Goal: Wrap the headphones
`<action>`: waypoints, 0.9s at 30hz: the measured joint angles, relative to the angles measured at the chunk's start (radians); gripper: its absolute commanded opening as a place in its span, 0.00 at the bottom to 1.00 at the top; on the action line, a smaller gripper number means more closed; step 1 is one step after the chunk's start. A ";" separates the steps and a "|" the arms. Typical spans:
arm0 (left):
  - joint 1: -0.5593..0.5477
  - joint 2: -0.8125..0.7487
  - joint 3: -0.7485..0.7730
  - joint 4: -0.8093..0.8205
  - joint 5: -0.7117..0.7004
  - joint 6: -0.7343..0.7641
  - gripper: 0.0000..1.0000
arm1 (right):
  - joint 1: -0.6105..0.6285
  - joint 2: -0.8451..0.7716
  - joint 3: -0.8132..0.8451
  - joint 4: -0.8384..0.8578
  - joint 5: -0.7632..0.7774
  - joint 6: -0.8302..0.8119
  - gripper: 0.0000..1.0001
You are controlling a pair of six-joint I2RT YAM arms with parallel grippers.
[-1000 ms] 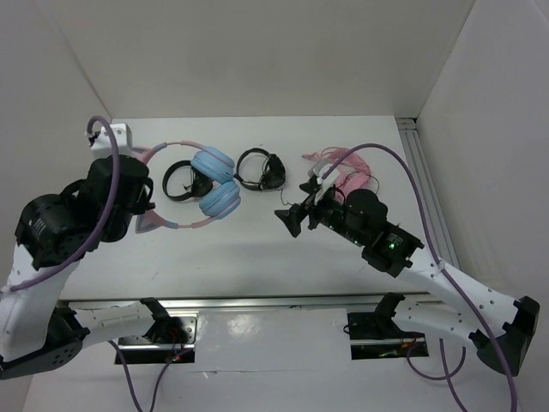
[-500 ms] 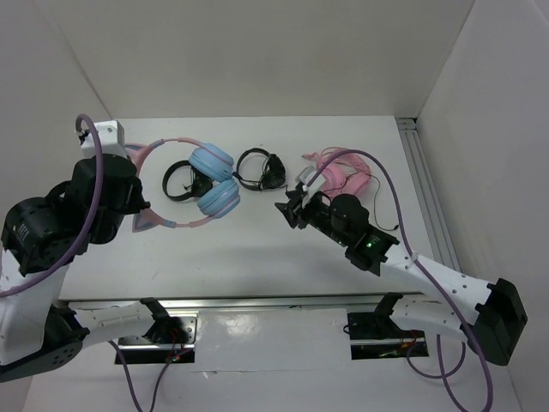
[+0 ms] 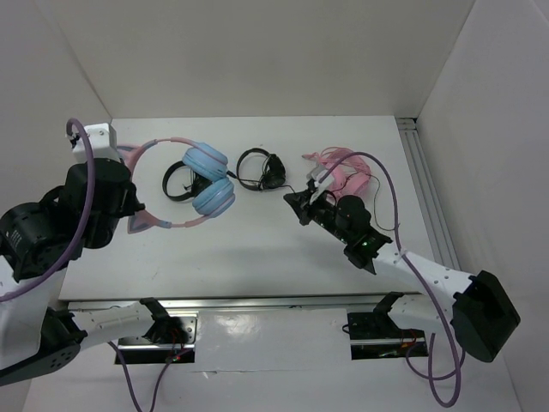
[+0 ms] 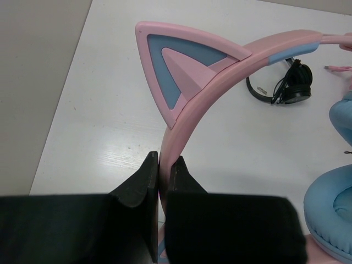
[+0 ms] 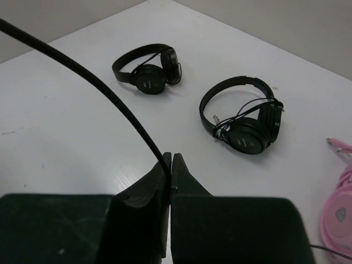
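Two arms are engaged with the headphones (image 3: 210,176), which are at the left rear of the white table (image 3: 257,249).
From above, their round, padded light-blue ear cups (image 3: 214,197) are seen just beside one pair of black headphones (image 3: 183,182), with a second black pair (image 3: 263,169) and a glossy pink headset (image 3: 343,176) further right. The thin pink headband (image 3: 176,140) arcs round to the left gripper (image 3: 130,213), and the right gripper (image 3: 298,206) is held near the pink headset. In the left wrist view, the smooth headband is clamped between the closed black jaws, just below a triangular pink-and-blue cat ear (image 4: 181,71). In the right wrist view, a thin black cable (image 5: 99,88) is pinched in the tightly closed jaws and runs up-left out of frame.
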 measured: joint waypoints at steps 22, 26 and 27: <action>-0.125 0.301 -0.500 0.509 0.606 0.518 0.00 | 0.174 -0.290 0.187 -0.420 0.333 -0.045 0.00; -0.137 0.250 -0.512 0.544 0.772 0.587 0.00 | 0.213 -0.236 0.187 -0.449 0.369 -0.062 0.00; -0.141 0.226 -0.518 0.551 0.806 0.597 0.00 | 0.215 -0.222 0.187 -0.452 0.369 -0.065 0.00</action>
